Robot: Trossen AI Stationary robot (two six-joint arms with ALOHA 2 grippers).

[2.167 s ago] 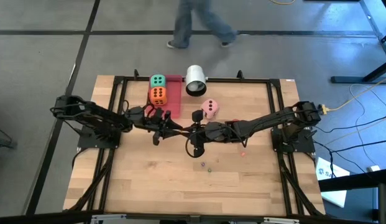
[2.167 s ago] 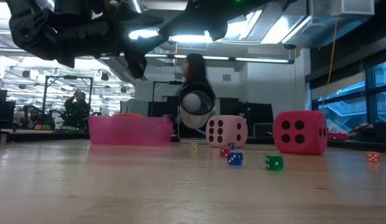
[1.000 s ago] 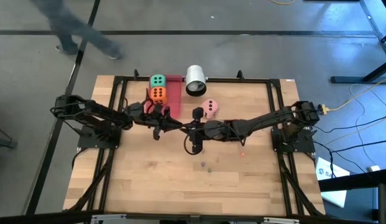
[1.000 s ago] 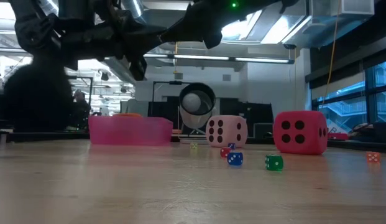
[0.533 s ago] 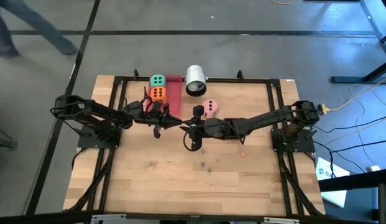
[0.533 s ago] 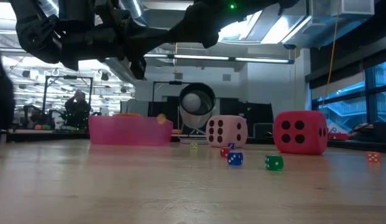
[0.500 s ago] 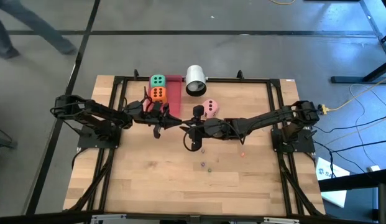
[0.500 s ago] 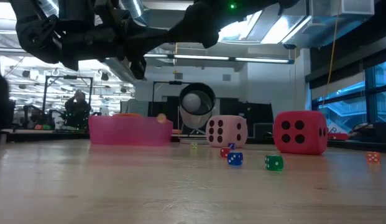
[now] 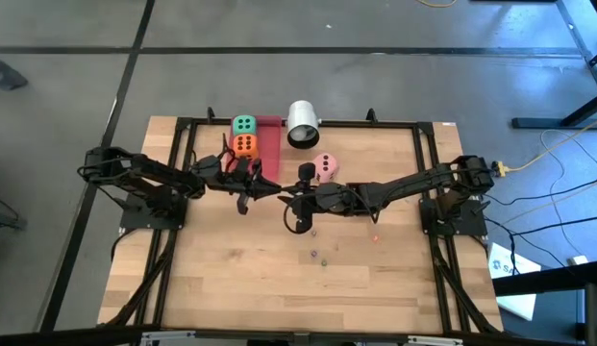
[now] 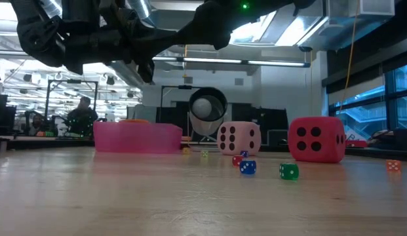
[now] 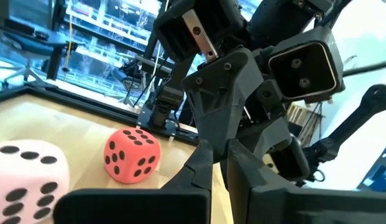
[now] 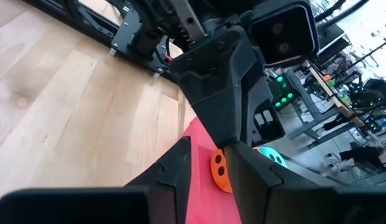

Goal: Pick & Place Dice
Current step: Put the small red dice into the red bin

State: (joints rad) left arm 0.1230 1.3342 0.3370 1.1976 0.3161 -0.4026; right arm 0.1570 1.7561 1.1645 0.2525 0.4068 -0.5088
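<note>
Red die (image 10: 316, 139) hidden under the arms from above; left fingers (image 11: 220, 163) closed, empty; right fingers' (image 12: 205, 163) state unclear.

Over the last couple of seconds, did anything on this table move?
The right arm edged toward the pink tray. A tiny orange bead now lies beside the tray, absent before. The green die, orange die, pink die and red die stayed put.
</note>
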